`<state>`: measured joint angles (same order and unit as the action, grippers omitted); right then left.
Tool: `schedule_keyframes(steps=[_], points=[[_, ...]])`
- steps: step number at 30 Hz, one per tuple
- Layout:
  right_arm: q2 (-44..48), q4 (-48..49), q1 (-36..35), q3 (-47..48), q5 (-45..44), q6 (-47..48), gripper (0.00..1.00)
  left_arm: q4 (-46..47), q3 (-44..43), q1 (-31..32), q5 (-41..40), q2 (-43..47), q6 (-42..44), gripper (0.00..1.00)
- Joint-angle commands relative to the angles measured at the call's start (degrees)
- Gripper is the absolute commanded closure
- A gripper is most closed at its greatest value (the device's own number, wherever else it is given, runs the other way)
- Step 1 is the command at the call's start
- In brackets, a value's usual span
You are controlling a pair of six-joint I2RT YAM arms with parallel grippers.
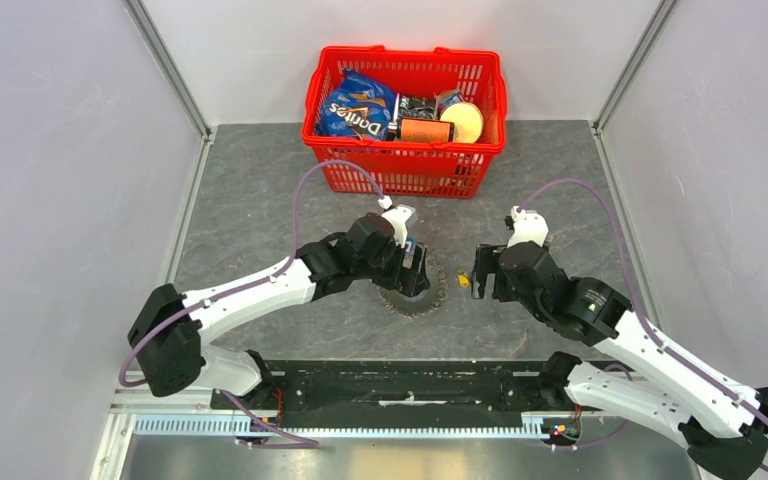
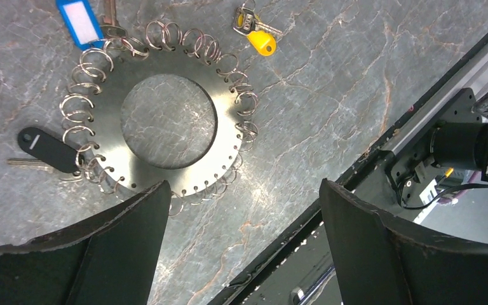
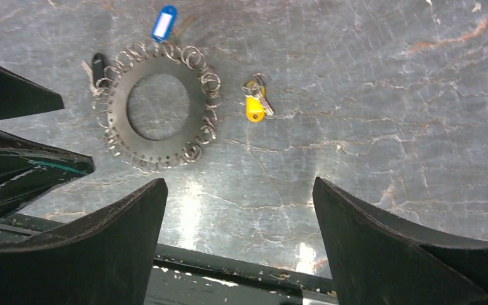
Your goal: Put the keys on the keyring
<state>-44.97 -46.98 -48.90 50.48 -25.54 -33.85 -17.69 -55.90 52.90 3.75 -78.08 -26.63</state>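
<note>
Grey veined stone counter [image 1: 260, 200]; red plastic basket [image 1: 400, 178] of groceries at its far edge.

Left fingers [image 1: 415, 270]: spread wide, holding nothing, poised above the flat dark metal keyring [image 2: 229, 146], a hollow-centred disc fringed with small wire loops, lying flat between the arms.

Blue-tagged key [image 2: 79, 22]: at the disc's rim; whether it is threaded cannot be told.

Black-tagged key [image 2: 47, 149]: at the rim also.

Yellow-tagged key [image 3: 254, 108]: loose, just right of the disc, not touching it; long axis runs away from the right fingers [image 1: 482, 272].

Right fingers: spread wide, empty, the nearer pair to this key.
</note>
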Motion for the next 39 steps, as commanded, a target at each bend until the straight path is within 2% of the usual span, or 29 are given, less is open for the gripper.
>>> schedule_keyframes(steps=[1, 9, 12, 16, 27, 39], points=[[0.03, -1.39, 0.04, -1.08, -3.64, -2.38, 0.08, 3.63, 0.14, 0.18, 1.55, -1.52, -4.83, 0.08], [1.58, -0.87, 0.05, -2.47, -1.76, -2.89, 0.07, -0.49, 0.97, 0.18, -3.51, -0.55, -3.77, 0.14], [1.79, -0.66, 0.04, -2.58, -1.05, -2.91, 0.07, -3.25, 2.25, 0.09, -10.09, 1.13, -4.31, 0.14], [1.35, -0.05, 0.04, -2.93, -0.33, -2.95, 0.07, -5.89, 3.78, 0.08, -14.61, 2.54, -4.99, 0.15], [1.29, 0.84, 0.04, -3.68, 0.93, -2.94, 0.07, -4.62, 8.53, -0.20, -13.82, 3.26, -6.58, 0.26], [0.62, 1.63, 0.04, -3.85, 2.03, -3.05, 0.07, 0.47, 12.47, -0.61, -10.33, 1.62, -7.60, 0.51]])
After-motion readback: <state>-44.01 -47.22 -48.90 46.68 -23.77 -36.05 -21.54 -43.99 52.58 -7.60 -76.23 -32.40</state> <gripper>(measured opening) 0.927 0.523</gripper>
